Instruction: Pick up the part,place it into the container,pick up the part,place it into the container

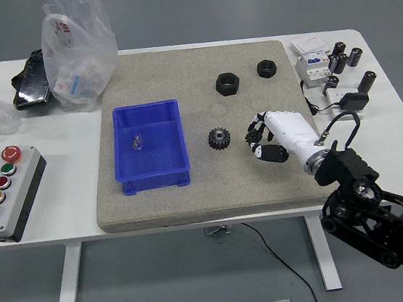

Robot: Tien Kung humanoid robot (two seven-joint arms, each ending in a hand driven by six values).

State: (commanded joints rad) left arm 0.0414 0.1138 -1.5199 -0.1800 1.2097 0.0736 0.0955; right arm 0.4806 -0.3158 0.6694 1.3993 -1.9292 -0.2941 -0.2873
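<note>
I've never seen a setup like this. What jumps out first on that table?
Probably the bright blue container on the left of the grey mat, with one small part already lying inside. Next, the robot's white right hand, fingers mostly closed, just right of a black gear at mat centre. Two black nuts sit beyond.
</note>
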